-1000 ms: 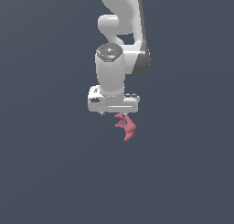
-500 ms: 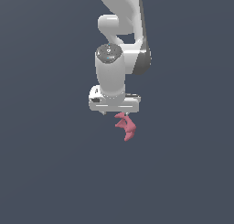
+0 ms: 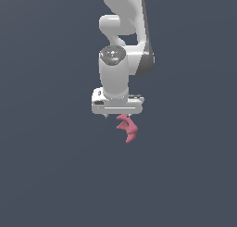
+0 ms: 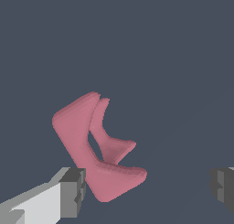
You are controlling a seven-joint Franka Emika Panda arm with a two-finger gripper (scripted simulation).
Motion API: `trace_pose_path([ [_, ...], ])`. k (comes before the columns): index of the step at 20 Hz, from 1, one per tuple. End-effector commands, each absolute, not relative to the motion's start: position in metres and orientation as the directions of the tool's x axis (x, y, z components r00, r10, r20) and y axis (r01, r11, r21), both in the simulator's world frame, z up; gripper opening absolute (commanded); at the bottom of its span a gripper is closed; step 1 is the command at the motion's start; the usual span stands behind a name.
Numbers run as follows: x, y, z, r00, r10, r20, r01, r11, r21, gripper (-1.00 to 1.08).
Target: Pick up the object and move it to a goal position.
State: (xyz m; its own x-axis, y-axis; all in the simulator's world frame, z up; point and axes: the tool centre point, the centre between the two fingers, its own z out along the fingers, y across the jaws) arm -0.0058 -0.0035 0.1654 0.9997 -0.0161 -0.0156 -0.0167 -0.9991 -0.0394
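My gripper (image 4: 147,190) stands wide: in the wrist view one grey pad (image 4: 73,192) sits against the edge of the pinkish-red object (image 4: 96,150), while the other pad (image 4: 223,187) is well apart from it. In the exterior view the object (image 3: 127,127) shows just under my white hand (image 3: 117,111), its hooked tip pointing down. Around it I see only plain dark grey ground (image 3: 51,175); nothing else is near it.

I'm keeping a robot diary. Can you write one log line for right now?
stage: approach | gripper: open | pink object: between the fingers, beside one finger, apart from the other | grasp: not yet closed
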Motion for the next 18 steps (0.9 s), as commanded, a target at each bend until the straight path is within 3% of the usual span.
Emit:
trace_pose_path([
  [1, -0.006, 0.000, 0.163, 1.000, 0.025, -0.014, 0.025, -0.999, -0.036, 1.00],
  [18, -0.004, 0.033, 0.144, 0.896, 0.443, -0.001, 0.443, -0.896, -0.005, 1.00],
])
